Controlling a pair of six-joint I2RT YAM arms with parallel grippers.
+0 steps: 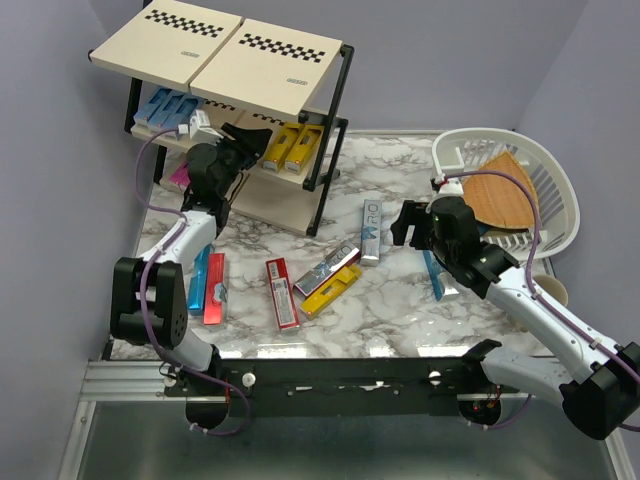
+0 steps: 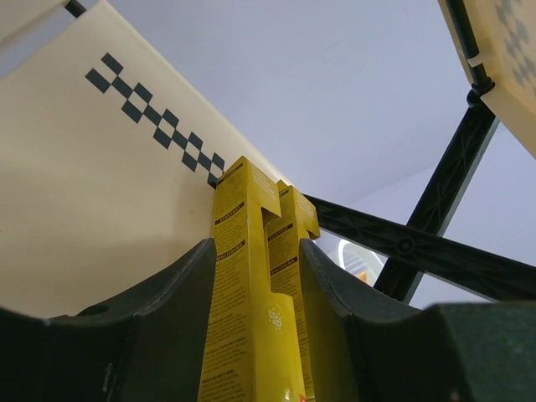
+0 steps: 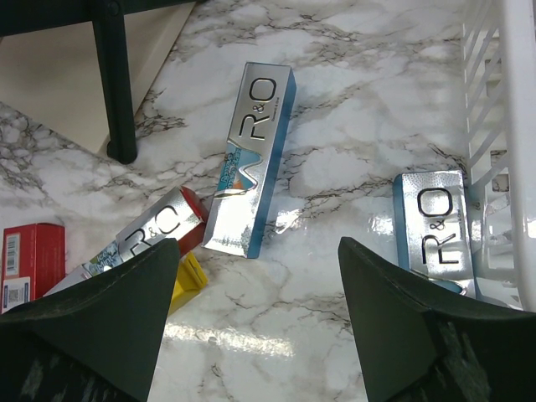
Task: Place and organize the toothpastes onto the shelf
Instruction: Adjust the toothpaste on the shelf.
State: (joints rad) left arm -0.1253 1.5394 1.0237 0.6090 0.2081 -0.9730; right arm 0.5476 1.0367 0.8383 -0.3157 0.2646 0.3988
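Two yellow toothpaste boxes sit side by side on the shelf's mid tier, R half. The left gripper is closing on the pair, a finger at each outer side. Same tier, L half: a few light blue boxes. Bottom tier, L end: a pink box pokes out, rest of it hidden behind the arm. Top boards carry b/w checker strips.

White basket, far R: holds a wedge-shaped wooden board, leaning inside.

Right gripper hangs over the marble table, jaws wide apart, nothing in them. Under it, a silver R&O box lies flat, near the shelf's black post but not touching. A second R&O box lies just beside the basket wall. Bare marble runs between those two, right below the open jaws.

Mid-table: a third silver box lies alongside a yellow box, and a red box lies near the front edge. L side: a light blue box and another red box lie parallel, just beside each other, close to the left arm's base.

All are long, narrow cartons w/ printed lettering. The silver ones have teal or red sides and a glossy face.
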